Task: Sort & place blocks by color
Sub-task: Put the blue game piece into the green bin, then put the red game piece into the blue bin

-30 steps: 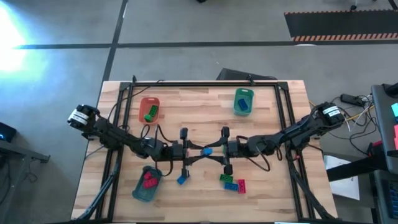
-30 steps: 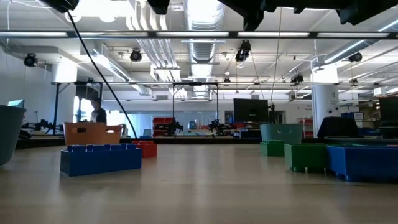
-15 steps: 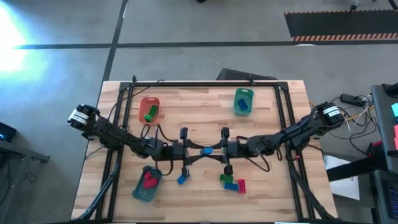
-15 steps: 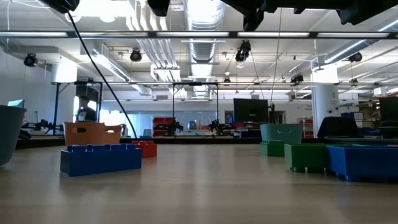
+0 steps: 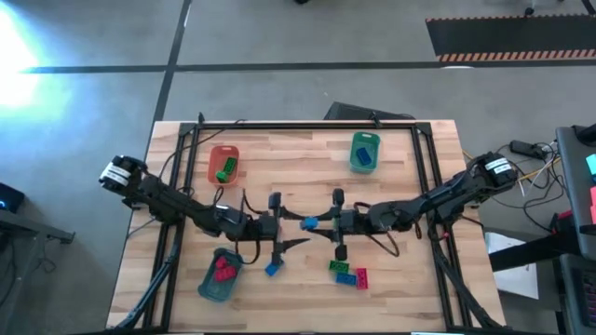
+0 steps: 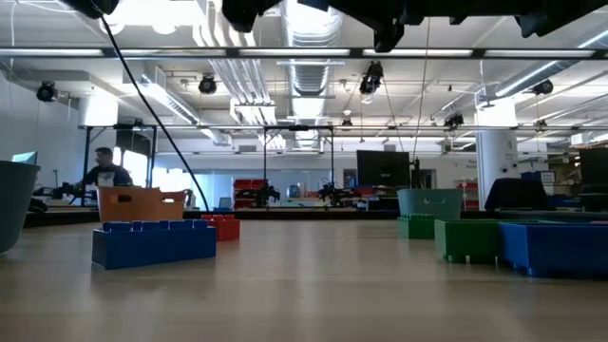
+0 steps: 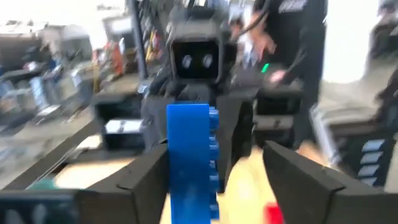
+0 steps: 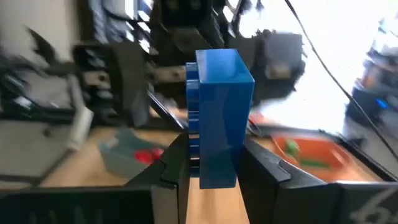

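A blue block hangs in the air over the table's middle, between my two grippers. My right gripper comes from the right and is shut on it. My left gripper faces it from the left and is open. In the left wrist view its fingers stand wide on either side of the block; whether one finger touches it I cannot tell. On the table lie a blue block, a green block, another blue block and a red block. My right gripper pinches the blue block's near end between its two fingers. It comes level from the table's right, with the fingers along the block. The block is lifted clear of the table, and its free end sticks out toward my left gripper.
An orange-red tray at far left holds green blocks. A green tray at far right holds a blue one. A teal tray at near left holds red ones. A black frame rims the table. A person stands far behind.
My left gripper has opened and let go of the blue block, which both grippers held a second ago. The block stays in my right gripper, in almost the same place above the table's middle.
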Motion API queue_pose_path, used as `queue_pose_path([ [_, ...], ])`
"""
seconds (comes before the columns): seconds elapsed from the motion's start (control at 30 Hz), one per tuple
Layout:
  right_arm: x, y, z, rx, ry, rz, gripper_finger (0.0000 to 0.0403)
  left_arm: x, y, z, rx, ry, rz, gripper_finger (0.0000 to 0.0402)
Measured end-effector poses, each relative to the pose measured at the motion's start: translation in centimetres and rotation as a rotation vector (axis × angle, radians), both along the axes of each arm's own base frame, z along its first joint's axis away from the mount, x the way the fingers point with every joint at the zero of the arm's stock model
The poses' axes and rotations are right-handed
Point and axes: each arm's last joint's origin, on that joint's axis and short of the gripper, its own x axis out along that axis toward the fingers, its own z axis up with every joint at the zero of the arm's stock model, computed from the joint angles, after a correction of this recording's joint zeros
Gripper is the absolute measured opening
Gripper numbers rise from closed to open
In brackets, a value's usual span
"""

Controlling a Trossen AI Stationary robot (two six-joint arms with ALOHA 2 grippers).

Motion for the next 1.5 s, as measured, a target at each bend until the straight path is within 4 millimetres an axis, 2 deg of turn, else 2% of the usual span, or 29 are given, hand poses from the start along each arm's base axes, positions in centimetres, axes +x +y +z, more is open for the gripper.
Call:
queue_pose_path([
  [0.1, -0.4, -1.0, -0.6, -0.009, 0.131, -0.150, 0.0091, -0.8, 0.6, 0.0, 0.040, 0.117, 0.101, 0.0260],
  [0.23, -1.8, -4.0, -1.9, -0.017, 0.356, -0.513, 0.0091, -2.8, 1.7, -0.1, 0.010, 0.277, 0.308, 0.0276],
  [0.37, -4.4, -9.1, -3.0, 0.043, 0.493, -0.967, 0.0091, -4.1, 2.9, 0.1, -0.081, 0.300, 0.510, 0.0278],
  [0.47, -6.4, -13.4, -3.6, 0.182, 0.540, -1.222, 0.0091, -4.3, 3.0, 0.1, -0.115, 0.277, 0.539, 0.0278],
  [0.6, -8.0, -18.4, -4.7, 0.468, 0.659, -1.272, 0.0091, -4.2, 3.0, 0.0, -0.119, 0.276, 0.539, 0.0278],
  [0.73, -8.9, -21.0, -5.6, 0.586, 0.711, -1.278, 0.0095, -4.2, 3.0, -0.1, -0.130, 0.276, 0.542, 0.0278],
  [1.03, -9.1, -21.5, -5.4, 0.561, 0.721, -1.268, 0.0153, -4.2, 3.0, -0.1, -0.128, 0.278, 0.542, 0.0278],
  [1.2, -9.1, -21.3, -5.0, 0.560, 0.706, -1.258, 0.0169, -4.2, 3.0, -0.1, -0.130, 0.277, 0.542, 0.0278],
  [1.33, -8.7, -20.2, -4.5, 0.553, 0.694, -1.206, 0.0173, -4.2, 3.0, -0.1, -0.154, 0.271, 0.542, 0.0278],
  [1.5, -7.8, -17.6, -3.8, 0.517, 0.682, -1.095, 0.0170, -4.0, 2.9, -0.4, -0.174, 0.276, 0.526, 0.0278],
])
